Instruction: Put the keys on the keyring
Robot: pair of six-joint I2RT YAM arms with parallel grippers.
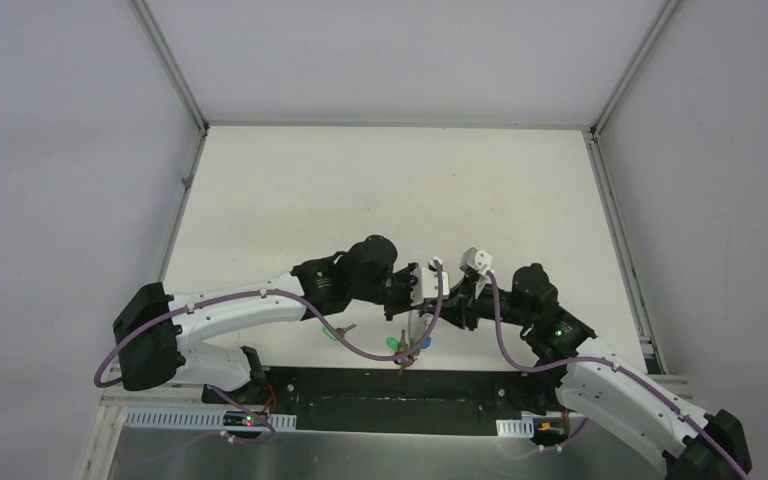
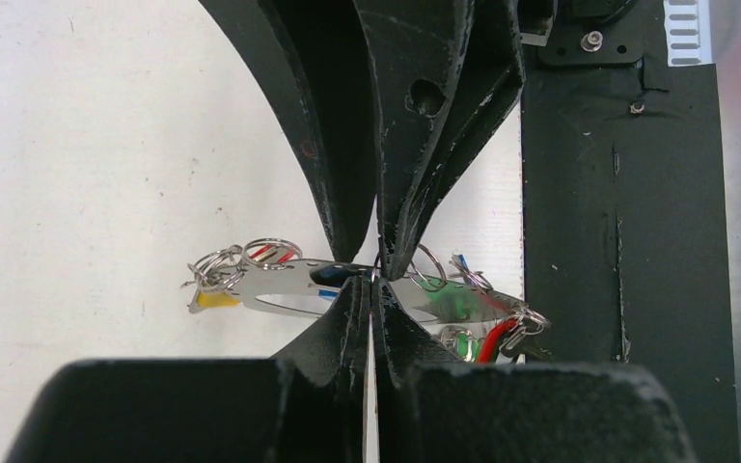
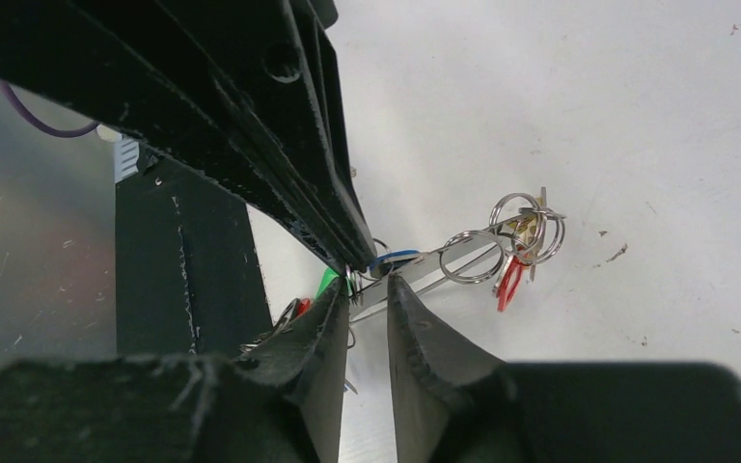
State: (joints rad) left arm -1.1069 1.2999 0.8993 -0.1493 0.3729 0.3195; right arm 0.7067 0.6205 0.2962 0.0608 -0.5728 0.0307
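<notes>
The keyring (image 2: 280,289) is a thin shiny grey metal loop held above the table, hung with small split rings and tagged keys. The blue-tagged key (image 3: 393,258) and the green-tagged key (image 3: 328,282) hang on it by the fingertips, and both also show in the top view (image 1: 425,343) (image 1: 392,343). My left gripper (image 2: 374,282) is shut on the keyring's thin metal. My right gripper (image 3: 369,285) meets it tip to tip from the other side. Its jaws stand narrowly apart with the keyring's metal between the tips. Both grippers meet in the top view (image 1: 422,300).
Red-tagged keys (image 3: 509,278) (image 2: 497,338) and a yellow-tagged key (image 2: 214,300) hang on the same loop. Another green tag (image 1: 332,333) lies on the table under the left arm. The black base strip (image 2: 627,241) runs along the table's near edge, close beside the grippers.
</notes>
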